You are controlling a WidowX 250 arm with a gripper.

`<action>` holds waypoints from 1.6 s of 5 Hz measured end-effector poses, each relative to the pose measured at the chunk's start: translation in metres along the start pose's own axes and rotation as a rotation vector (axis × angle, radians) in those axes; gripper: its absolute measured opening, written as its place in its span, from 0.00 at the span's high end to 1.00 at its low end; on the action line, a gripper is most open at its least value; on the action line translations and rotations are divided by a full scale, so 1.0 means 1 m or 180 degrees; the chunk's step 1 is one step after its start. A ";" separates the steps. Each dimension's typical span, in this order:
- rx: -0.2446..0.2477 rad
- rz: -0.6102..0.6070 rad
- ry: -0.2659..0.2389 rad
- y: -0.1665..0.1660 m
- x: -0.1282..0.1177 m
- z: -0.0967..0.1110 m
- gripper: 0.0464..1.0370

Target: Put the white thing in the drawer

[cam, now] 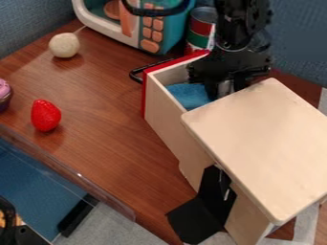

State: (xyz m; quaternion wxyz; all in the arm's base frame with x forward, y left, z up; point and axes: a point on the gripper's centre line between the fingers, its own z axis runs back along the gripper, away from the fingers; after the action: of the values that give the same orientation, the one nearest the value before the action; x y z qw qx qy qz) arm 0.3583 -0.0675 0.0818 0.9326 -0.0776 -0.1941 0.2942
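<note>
The gripper (223, 88) hangs from the upper right over the open drawer (167, 107), low and close to the wooden top. A small greyish-white patch shows at its lower end; I cannot tell whether it is an object or part of the drawer. The drawer has pale wooden sides and a red front, and a blue cloth-like thing (189, 95) lies inside, just left of the gripper. The arm and the wooden top hide the drawer's right part. A round off-white ball (64, 45) rests on the table at the upper left, well away from the gripper.
The drawer's wooden cabinet (265, 143) fills the right side. Behind the drawer stand a can (201, 28) and a teal and white toy microwave (121, 24). A red strawberry (45, 115) and a cupcake (4, 94) are on the brown table (105, 95) at left.
</note>
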 end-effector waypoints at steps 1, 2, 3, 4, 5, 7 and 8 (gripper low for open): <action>-0.0011 0.0031 -0.0002 0.001 -0.001 -0.001 0.10; -0.0136 0.0138 -0.0024 0.000 -0.003 -0.005 0.06; -0.0287 0.0283 0.0042 0.004 -0.004 -0.006 0.06; -0.0837 0.0298 0.0050 0.050 0.011 0.074 0.05; -0.0933 0.0403 0.0091 0.087 0.030 0.123 0.05; -0.0663 0.0206 0.0053 0.135 0.111 0.216 0.05; -0.0630 0.0199 0.0055 0.138 0.112 0.220 0.05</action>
State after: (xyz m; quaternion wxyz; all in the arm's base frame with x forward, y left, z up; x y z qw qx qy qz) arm 0.2810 0.1167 0.2826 0.9124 -0.1779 -0.2117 0.3018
